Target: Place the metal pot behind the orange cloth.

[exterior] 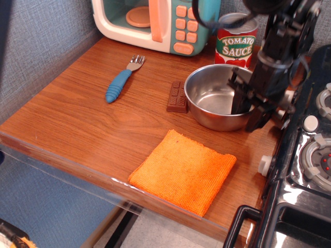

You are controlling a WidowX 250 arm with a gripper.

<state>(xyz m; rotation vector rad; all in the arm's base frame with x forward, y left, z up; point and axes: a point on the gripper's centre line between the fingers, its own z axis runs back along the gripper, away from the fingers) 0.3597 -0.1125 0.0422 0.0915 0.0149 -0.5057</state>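
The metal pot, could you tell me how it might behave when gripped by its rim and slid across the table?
The metal pot looks thin-walled and empty, so probably light. Its polished steel may slip in the gripper, which straddles the right rim. It sits wide and low on the wooden table, so it should slide rather than tip.

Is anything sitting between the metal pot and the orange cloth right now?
No. Only bare table shows between the metal pot and the orange cloth. The chocolate bar lies beside the pot's left edge.
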